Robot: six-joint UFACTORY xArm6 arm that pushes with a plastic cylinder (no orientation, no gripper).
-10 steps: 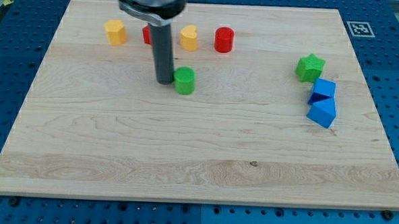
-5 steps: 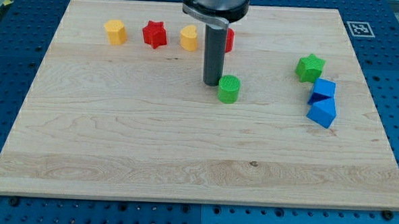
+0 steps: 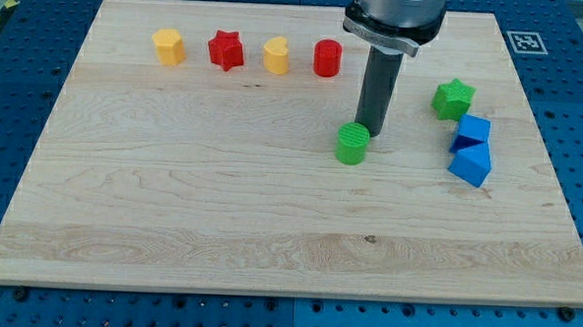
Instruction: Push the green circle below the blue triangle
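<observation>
My tip (image 3: pixel 372 136) touching ribbed green circle (image 3: pixel 351 144) on its upper right, mid pale-wood worktop (image 3: pixel 171 208). No hand here, just smooth dark rod. Faceted blue triangle (image 3: pixel 471 164) well off to view's right.

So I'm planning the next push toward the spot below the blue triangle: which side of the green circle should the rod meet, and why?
Meet the green circle on its rounded wall at the view's upper left, pushing toward the lower right, since the spot below the blue triangle lies that way. My tip now sits at its upper right, so it likely needs repositioning. A round wall slips off-centre; aim through the middle.
</observation>
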